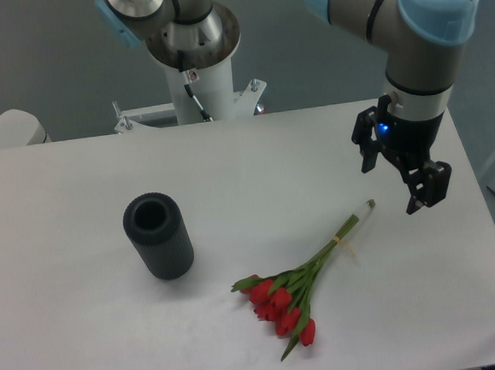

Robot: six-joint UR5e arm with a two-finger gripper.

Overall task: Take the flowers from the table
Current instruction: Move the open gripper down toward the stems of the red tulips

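I see the arm reaching in from the table's [89,352] far right corner, wrist pointing down, gripper [393,186] hanging open and empty near the right edge, just beyond the flowers' [302,279] stem tips, blooms toward the near edge.

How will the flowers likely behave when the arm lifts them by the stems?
The flowers will probably droop at the heads: thin stems carry a cluster of blooms at one end. They look light. The tie should keep the stems bunched, though a narrow stem could slip in the jaws.
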